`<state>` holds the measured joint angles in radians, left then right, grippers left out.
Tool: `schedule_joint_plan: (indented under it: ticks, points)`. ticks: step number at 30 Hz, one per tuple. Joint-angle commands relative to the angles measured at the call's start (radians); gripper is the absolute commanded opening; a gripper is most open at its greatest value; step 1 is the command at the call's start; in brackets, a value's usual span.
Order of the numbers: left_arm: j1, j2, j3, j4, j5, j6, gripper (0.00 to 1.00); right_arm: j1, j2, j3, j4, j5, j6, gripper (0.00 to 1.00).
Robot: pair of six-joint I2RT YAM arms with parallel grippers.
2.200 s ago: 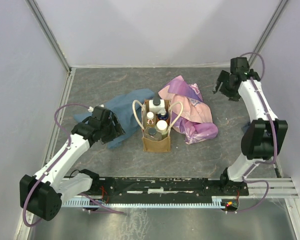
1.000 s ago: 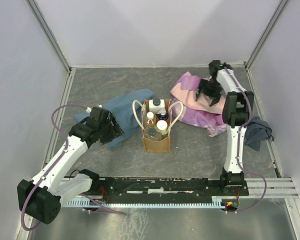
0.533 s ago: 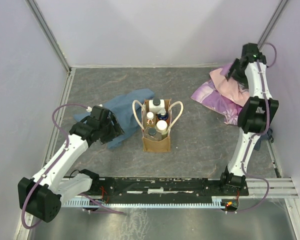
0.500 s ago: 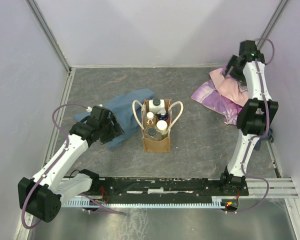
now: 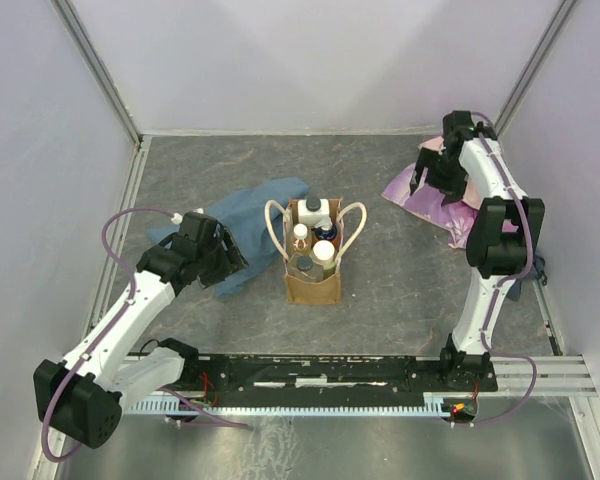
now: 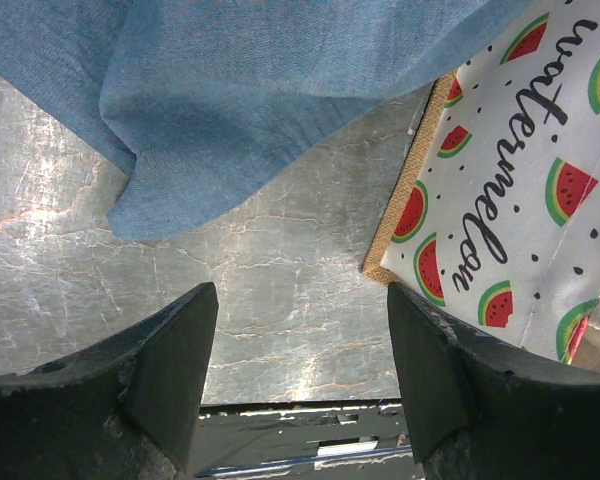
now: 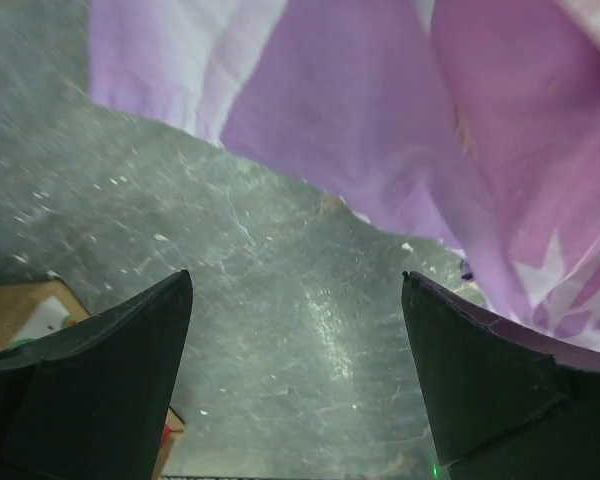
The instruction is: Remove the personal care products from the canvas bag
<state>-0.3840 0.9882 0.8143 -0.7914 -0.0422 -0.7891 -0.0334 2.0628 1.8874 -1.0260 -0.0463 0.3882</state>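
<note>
Printed "watermelon" on canvas bag point(image 6: 520, 190), two o'clock of left gripper point(image 6: 300, 330), spread apart; right gripper point(image 7: 297, 300) spread apart too.

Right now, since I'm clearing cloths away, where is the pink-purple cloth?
In the top view the crumpled pink-purple cloth lies far right, beside the right end effector, well right of the tan canvas bag.

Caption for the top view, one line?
Top view: bottles in the bag at centre; left claw by the blue cloth, right claw by the pink cloth.
</note>
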Motion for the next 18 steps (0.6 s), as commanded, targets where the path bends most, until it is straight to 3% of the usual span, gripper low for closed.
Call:
schedule_joint_plan:
  ticks: [1,10,18]
  points:
    - [-0.005,-0.017,0.012,0.01,-0.006,-0.027,0.75,0.015,-0.008,-0.059,0.002,-0.014,0.015,0.93]
    - [-0.005,0.031,0.035,0.01,-0.027,-0.007,0.75,-0.004,0.177,0.037,-0.055,0.105,0.046,0.98]
    - [-0.004,0.056,0.054,0.049,-0.037,0.013,0.76,-0.137,0.34,0.332,-0.147,0.203,0.126,1.0]
